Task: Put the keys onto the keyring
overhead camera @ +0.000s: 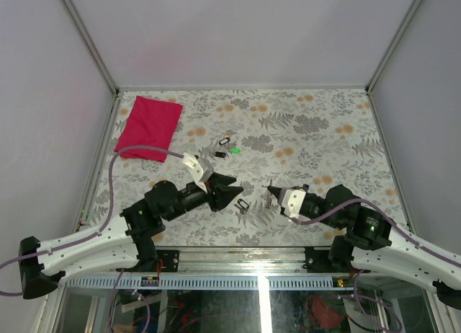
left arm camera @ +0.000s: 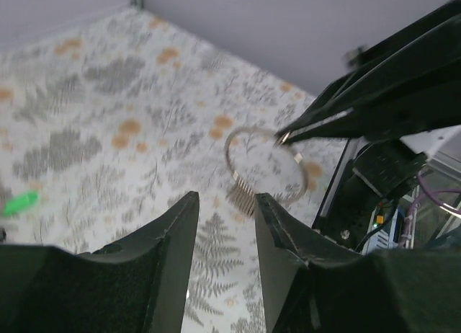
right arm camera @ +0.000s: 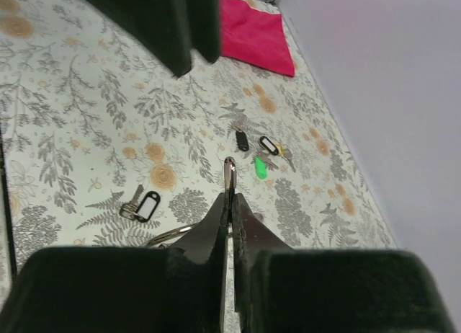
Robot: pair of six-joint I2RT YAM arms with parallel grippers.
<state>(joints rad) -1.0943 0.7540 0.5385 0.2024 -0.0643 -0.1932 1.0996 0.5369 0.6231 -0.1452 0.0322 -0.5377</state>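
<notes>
Floral-patterned tabletop [overhead camera: 310, 124]; crimson fabric pouch [overhead camera: 149, 127] at far left, not needed. Right gripper [right arm camera: 230, 200] clenched on thin silver wire keyring [left arm camera: 263, 167], ring held off table. Left gripper [left arm camera: 225, 200] faces it, jaws apart, empty, just short of ring. Nearest small black-headed key [overhead camera: 243, 205] flat on table between grippers; farther keys [right arm camera: 242, 140] beside bright green piece [right arm camera: 259, 167].

Step, judged: ring presented, no key picked up. Next calls for left gripper to move to held ring and grip it, taking it from right gripper.
</notes>
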